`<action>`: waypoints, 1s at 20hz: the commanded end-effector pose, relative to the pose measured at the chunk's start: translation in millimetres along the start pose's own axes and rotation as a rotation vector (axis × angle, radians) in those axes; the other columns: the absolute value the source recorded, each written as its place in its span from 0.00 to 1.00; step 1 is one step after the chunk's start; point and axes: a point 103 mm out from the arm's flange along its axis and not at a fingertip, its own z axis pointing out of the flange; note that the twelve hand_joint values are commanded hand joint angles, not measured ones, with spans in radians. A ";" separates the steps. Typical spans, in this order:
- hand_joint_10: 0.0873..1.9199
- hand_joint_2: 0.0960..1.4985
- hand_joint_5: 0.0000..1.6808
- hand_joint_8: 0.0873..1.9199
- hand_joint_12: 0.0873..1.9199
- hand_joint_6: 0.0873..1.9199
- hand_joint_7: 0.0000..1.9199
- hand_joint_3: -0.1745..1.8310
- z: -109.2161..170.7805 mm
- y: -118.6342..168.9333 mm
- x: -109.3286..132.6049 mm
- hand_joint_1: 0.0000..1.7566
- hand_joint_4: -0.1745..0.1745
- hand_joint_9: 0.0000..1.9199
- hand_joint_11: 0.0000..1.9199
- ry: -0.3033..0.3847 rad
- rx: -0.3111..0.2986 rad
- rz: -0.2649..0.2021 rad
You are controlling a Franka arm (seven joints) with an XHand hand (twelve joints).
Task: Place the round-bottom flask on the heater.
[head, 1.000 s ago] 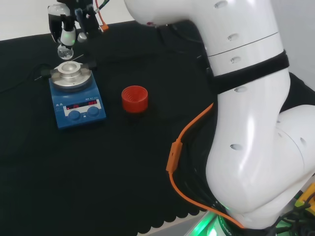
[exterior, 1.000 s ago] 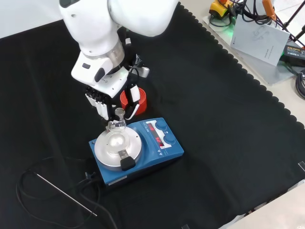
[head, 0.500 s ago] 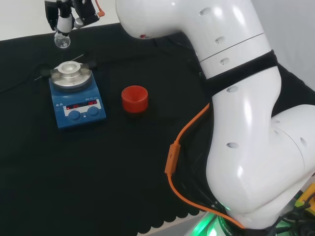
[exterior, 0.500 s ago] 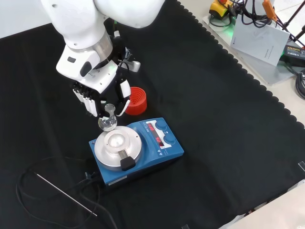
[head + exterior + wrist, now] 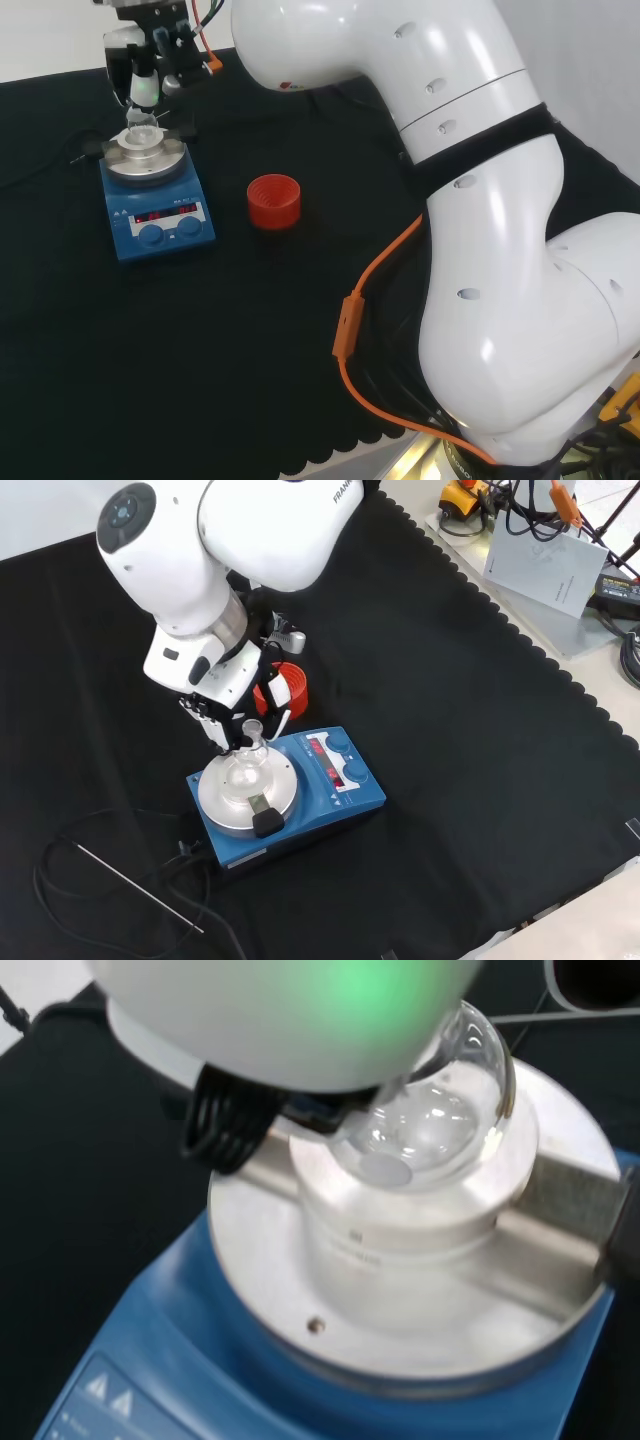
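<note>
The round-bottom flask (image 5: 246, 766) is clear glass and its bulb (image 5: 437, 1125) sits in the well of the silver block on the blue heater (image 5: 322, 790). In the head view the flask (image 5: 143, 121) stands upright on the heater (image 5: 157, 208) at the far left. The black and white hand (image 5: 222, 720) hangs over it with fingers curled round the flask's neck. From the head view the hand (image 5: 146, 72) is straight above the block. A blurred white part of the hand (image 5: 280, 1020) covers the neck in the wrist view.
A red ribbed stand (image 5: 273, 201) sits right of the heater in the head view and behind it in the front view (image 5: 287, 686). A thin metal probe with black cable (image 5: 130, 884) lies on the cloth near the heater. Papers (image 5: 545, 560) lie off the cloth.
The hand lifted the flask up and away from the heater, then brought it back and lowered it, so the bulb now rests in the block's well.
</note>
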 end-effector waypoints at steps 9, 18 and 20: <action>0.16 0.27 0.76 0.36 0.33 0.37 0.70 0.57 5.2 -0.1 12.2 0.76 0.00 0.91 0.80 -0.012 -0.004 0.018; 0.16 0.27 0.76 0.36 0.33 0.37 0.70 0.57 8.4 15.4 26.3 0.76 0.00 0.91 0.80 -0.014 0.004 0.013; 0.16 0.27 0.76 0.36 0.33 0.37 0.70 0.57 11.8 18.2 27.7 0.76 0.00 0.91 0.80 -0.017 0.011 0.009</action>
